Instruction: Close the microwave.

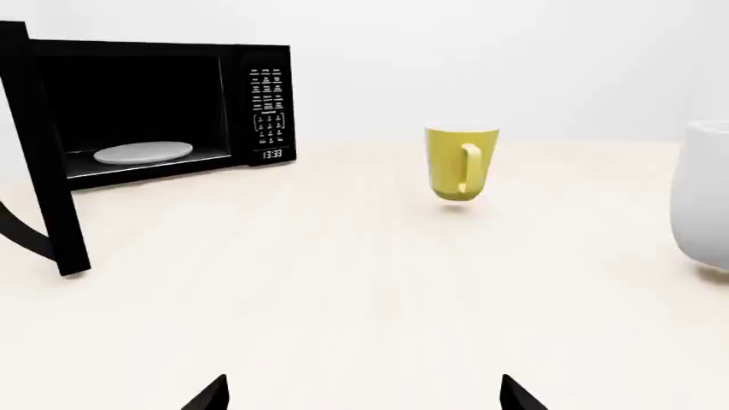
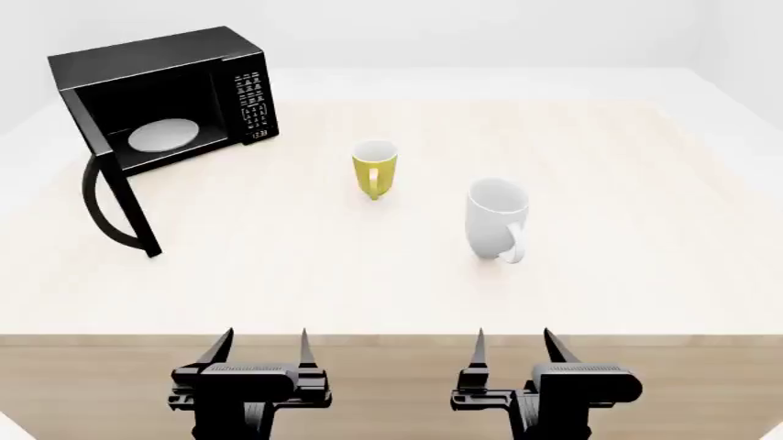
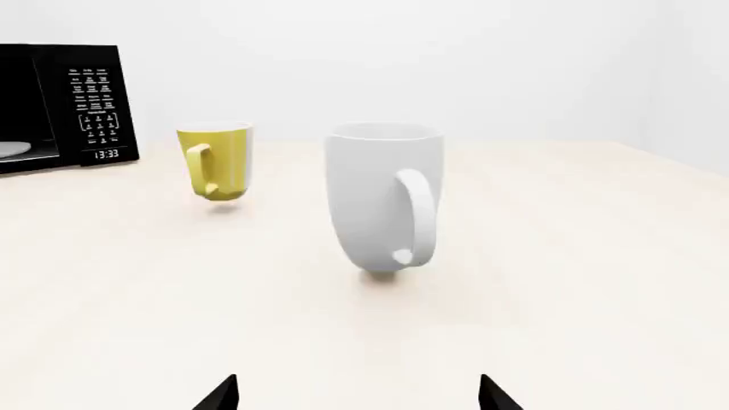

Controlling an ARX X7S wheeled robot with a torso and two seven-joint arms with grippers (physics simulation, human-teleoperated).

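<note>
The black microwave [image 2: 183,64] stands at the table's far left, its door [image 2: 116,183] swung wide open toward me, curved handle [image 2: 98,206] on the outer side. A white plate [image 2: 164,136] lies inside. In the left wrist view the microwave [image 1: 256,64] and its door [image 1: 46,162] edge-on are ahead and well away. In the right wrist view only the microwave's button panel [image 3: 97,107] and part of its inside with the plate's edge show. My left gripper [image 2: 260,346] and right gripper [image 2: 512,344] hover at the table's near edge, both open and empty, far from the microwave.
A yellow mug [image 2: 374,168] stands mid-table and a larger white mug [image 2: 497,218] to its right, nearer me. Both show in the right wrist view: yellow mug [image 3: 217,161], white mug [image 3: 376,196]. The pale table [image 2: 612,183] ends in a wooden front edge.
</note>
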